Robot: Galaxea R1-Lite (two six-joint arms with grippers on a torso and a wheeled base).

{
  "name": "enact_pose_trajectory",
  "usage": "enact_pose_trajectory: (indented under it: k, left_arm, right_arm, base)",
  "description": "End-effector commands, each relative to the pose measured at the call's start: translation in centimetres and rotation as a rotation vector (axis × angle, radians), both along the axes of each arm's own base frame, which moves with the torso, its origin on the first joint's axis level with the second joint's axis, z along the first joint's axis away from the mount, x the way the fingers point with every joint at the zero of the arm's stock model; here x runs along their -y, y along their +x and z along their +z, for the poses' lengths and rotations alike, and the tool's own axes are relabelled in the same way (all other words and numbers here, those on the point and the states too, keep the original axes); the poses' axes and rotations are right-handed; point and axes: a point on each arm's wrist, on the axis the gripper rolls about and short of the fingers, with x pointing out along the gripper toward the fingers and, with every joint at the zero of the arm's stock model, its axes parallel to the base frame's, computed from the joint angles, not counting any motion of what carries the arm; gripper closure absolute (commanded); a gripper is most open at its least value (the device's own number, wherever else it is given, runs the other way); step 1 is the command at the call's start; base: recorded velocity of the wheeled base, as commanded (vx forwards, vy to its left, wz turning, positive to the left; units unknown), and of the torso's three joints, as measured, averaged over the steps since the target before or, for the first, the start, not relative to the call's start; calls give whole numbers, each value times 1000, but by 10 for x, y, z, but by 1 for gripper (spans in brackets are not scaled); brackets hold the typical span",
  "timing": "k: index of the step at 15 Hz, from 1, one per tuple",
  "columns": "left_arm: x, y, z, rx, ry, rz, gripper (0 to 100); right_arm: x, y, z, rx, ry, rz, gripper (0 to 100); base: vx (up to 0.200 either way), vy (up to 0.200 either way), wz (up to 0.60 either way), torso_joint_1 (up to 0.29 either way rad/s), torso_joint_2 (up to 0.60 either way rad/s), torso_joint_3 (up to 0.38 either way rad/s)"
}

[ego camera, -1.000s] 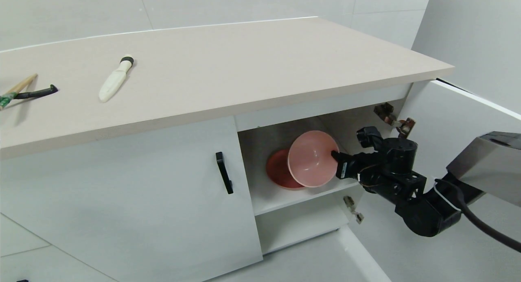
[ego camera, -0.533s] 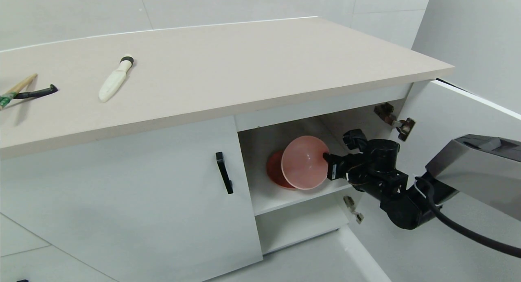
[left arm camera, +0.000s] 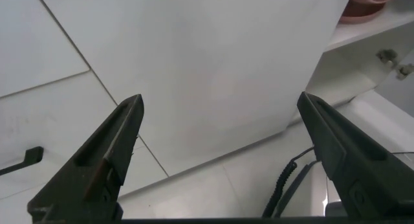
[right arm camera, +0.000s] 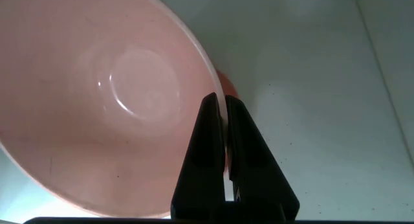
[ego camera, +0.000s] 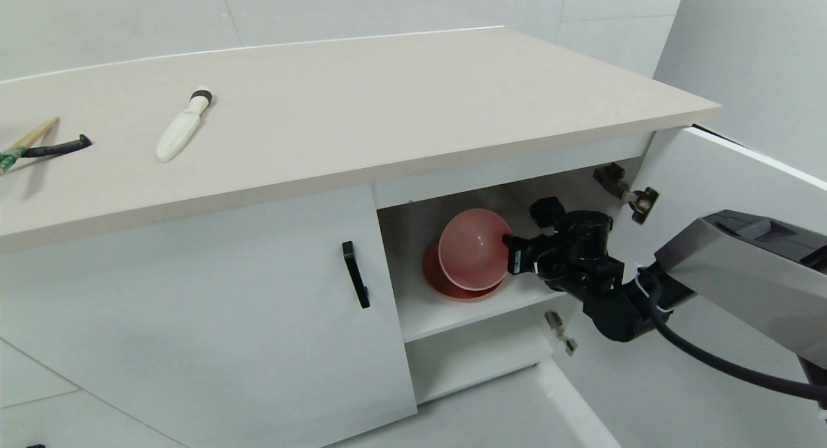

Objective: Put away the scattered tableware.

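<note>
The cabinet's (ego camera: 213,319) right compartment stands open, and on its upper shelf (ego camera: 446,315) lies a red dish (ego camera: 452,288). The pink bowl (ego camera: 473,247) is inside that compartment, tipped on edge over the dish with its hollow facing outward. The right tool (ego camera: 510,253) is clamped tight on its rim. The left tool (left arm camera: 220,104) hangs spread wide and empty before the cabinet's closed door. A cream knife (ego camera: 183,126) lies on the worktop (ego camera: 387,99) above the cabinet.

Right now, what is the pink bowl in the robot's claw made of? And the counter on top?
The pink bowl looks like smooth plastic, maybe melamine: even colour, thin rim, soft glints at its base. Glazed ceramic is possible too. The countertop looks like beige laminate board: flat matte face with faint grain.
</note>
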Motion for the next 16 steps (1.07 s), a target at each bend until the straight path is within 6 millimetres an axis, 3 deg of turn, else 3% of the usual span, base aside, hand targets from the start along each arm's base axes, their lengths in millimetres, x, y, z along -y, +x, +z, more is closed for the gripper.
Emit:
enact_pose_trajectory:
  k: [1,6,11,16]
  left_arm:
    - [0,0,0,0,3,7,0]
    - [0,0,0,0,6,5,0]
    - [0,0,0,0,6,5,0]
    - [0,0,0,0,6,5,0]
  right_arm:
    - [-7,-3,-3,-6,-2,14,100]
    - [-15,-7,-3,-4,-5,25,100]
    - [-7,-14,-4,-19,-34,0,100]
    - [4,-8,-7,-23,-38,-33,100]
  base:
    - [0,0,0,0,0,0]
    - [0,0,0,0,0,0]
    - [0,0,0,0,0,0]
    - [0,0,0,0,0,0]
